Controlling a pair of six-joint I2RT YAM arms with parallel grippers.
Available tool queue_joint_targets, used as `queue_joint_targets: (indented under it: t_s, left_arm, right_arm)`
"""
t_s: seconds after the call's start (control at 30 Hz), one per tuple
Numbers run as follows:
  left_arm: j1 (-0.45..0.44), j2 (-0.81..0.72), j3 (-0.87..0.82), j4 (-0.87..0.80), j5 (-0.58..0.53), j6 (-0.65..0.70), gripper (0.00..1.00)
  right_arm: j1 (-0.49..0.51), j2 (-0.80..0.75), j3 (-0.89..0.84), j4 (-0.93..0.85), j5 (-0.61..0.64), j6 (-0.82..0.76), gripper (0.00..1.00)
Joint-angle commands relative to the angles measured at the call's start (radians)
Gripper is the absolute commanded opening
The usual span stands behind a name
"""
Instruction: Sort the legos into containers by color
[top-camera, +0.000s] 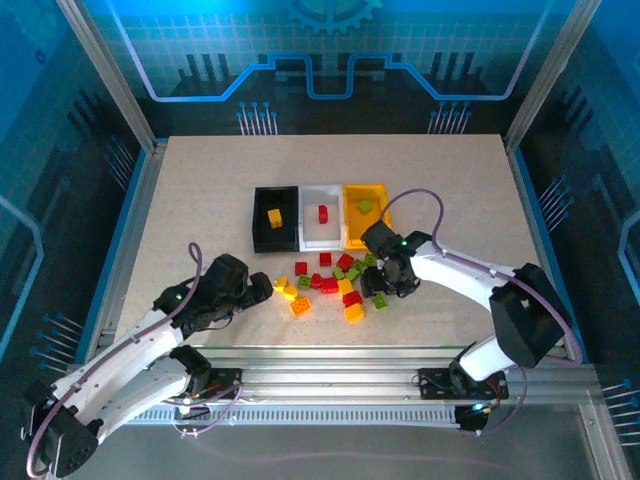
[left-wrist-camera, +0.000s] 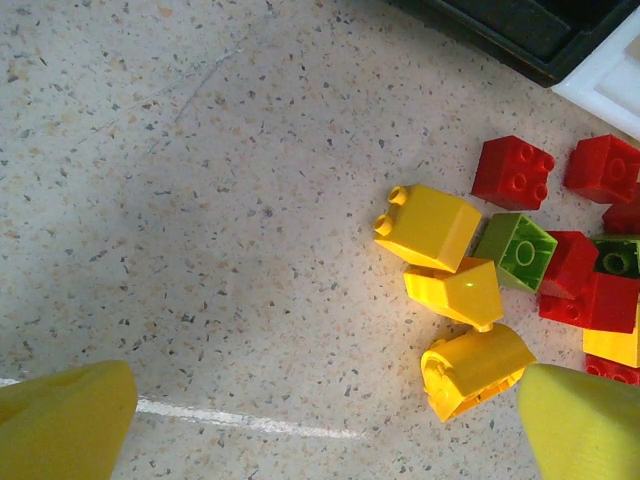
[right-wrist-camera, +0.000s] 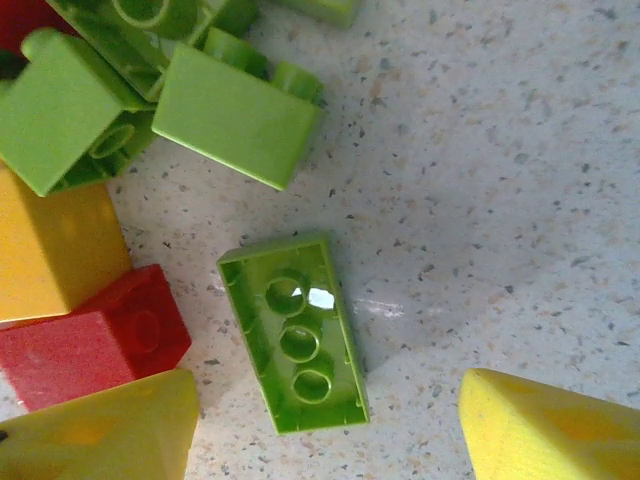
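Observation:
The legos lie in a loose pile (top-camera: 330, 285) in front of three bins: black (top-camera: 258, 220), white (top-camera: 322, 243) and yellow-orange (top-camera: 358, 192). One yellow brick (top-camera: 274, 217) is in the black bin, one red (top-camera: 323, 212) in the white and one green (top-camera: 365, 206) in the yellow-orange. My left gripper (left-wrist-camera: 325, 430) is open over bare table, with a yellow brick (left-wrist-camera: 472, 368) just inside its right finger (left-wrist-camera: 585, 425). My right gripper (right-wrist-camera: 325, 430) is open, and a long green brick (right-wrist-camera: 293, 332) lies upside down between its fingers.
Two more yellow bricks (left-wrist-camera: 428, 226) and red and green ones (left-wrist-camera: 516, 250) lie beyond the left gripper. Green (right-wrist-camera: 235, 115), yellow and red (right-wrist-camera: 95, 345) bricks crowd the right gripper's left side. Metal rails (top-camera: 330, 360) run along the near table edge.

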Motion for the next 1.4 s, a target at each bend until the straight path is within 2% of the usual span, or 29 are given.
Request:
queue_joint_targets:
  t_s: [0.0, 0.33, 0.5, 0.73, 0.97, 1.13, 1.23, 1.37]
  left_arm:
    - [0.004, 0.009, -0.007, 0.013, 0.015, -0.013, 0.99]
    - [0.005, 0.022, -0.004, 0.016, 0.012, -0.011, 0.99]
    - [0.004, 0.040, 0.005, 0.021, 0.018, -0.008, 0.99]
    - [0.005, 0.049, 0.015, 0.021, 0.021, 0.002, 0.99]
    - [0.004, 0.062, 0.035, 0.015, 0.024, 0.019, 0.99]
    - [0.005, 0.065, 0.039, 0.021, 0.029, 0.027, 0.99]
    - [0.004, 0.071, 0.040, 0.028, 0.033, 0.031, 0.99]
    - [0.005, 0.076, 0.047, 0.028, 0.043, 0.035, 0.99]
  right_arm:
    - [0.013, 0.047, 0.019, 0.042, 0.016, -0.021, 0.69]
    - [0.042, 0.170, 0.048, 0.020, 0.082, -0.045, 0.64]
    - [0.052, 0.203, 0.045, 0.010, 0.097, -0.032, 0.48]
    - [0.023, 0.169, 0.007, 0.014, 0.082, -0.016, 0.38]
    - [-0.029, -0.018, -0.026, 0.021, 0.075, -0.037, 0.31]
    - [-0.053, -0.129, 0.114, -0.035, 0.080, -0.089, 0.33]
    - [-0.087, -0.077, 0.241, -0.038, 0.085, -0.103, 0.34]
    - [-0.128, 0.074, 0.402, -0.007, 0.128, -0.109, 0.34]
